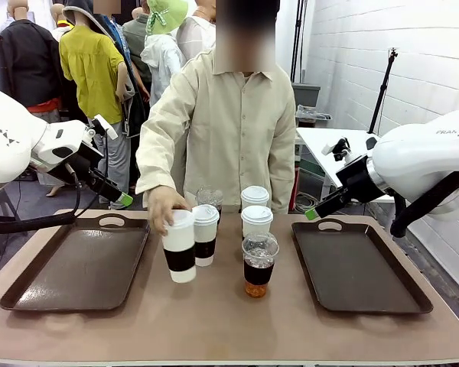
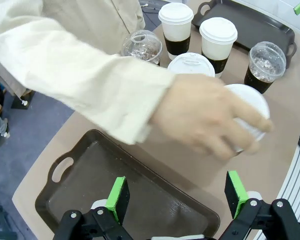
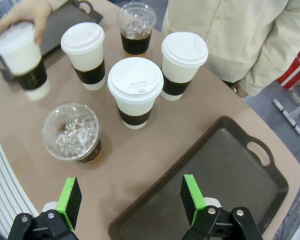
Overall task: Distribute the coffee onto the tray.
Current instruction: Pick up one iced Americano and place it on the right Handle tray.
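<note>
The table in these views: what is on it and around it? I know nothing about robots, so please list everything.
table: one, tan, between the robot and the person
trays: two, dark brown, one at each side of the table
paper cups: four, white with white lids and dark brown sleeves, middle of the table
clear cups: two, dome lids, amber-brown drink with ice, one at the near side of the group, one at the far side
person: one, cream shirt, far side of the table
hand: one, gripping the top of the leftmost paper cup
left gripper: one, black with green pads, open, raised over the left tray
right gripper: one, black with green pads, open, raised by the right tray's edge
</note>
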You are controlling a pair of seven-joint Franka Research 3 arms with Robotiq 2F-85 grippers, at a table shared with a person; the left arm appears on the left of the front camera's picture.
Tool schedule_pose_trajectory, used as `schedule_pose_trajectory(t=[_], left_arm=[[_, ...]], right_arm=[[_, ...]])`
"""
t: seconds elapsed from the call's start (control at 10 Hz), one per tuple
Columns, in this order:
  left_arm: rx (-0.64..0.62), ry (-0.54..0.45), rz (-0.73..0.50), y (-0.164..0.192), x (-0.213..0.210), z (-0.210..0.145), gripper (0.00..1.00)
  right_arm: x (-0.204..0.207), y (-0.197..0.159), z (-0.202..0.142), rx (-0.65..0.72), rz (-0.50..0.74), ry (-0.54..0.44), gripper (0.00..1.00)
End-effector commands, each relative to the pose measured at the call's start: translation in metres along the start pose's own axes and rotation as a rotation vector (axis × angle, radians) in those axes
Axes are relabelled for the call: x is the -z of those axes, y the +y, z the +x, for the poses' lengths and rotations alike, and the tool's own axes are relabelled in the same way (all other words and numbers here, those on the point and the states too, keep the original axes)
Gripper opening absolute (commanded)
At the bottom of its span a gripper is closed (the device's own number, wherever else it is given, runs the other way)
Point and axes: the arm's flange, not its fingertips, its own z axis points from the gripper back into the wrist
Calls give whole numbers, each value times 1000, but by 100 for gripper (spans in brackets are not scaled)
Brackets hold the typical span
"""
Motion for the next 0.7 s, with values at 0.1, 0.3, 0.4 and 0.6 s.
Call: schedule_pose_trajectory(t=[0.1,0.3,0.4,0.6], left_arm=[[-5,-9,-14,2,1,-1,100],[-5,-9,-14,2,1,-1,100],[-5,-9,-14,2,1,-1,100],[-5,-9,-14,2,1,-1,100]], right_arm=[[-3,-6,10,-136,49,93,100],[-4,-10,9,-240,96,178,100],[-4,-10,8,-307,152,177,100],[4,-19,5,-349,217,111,100]])
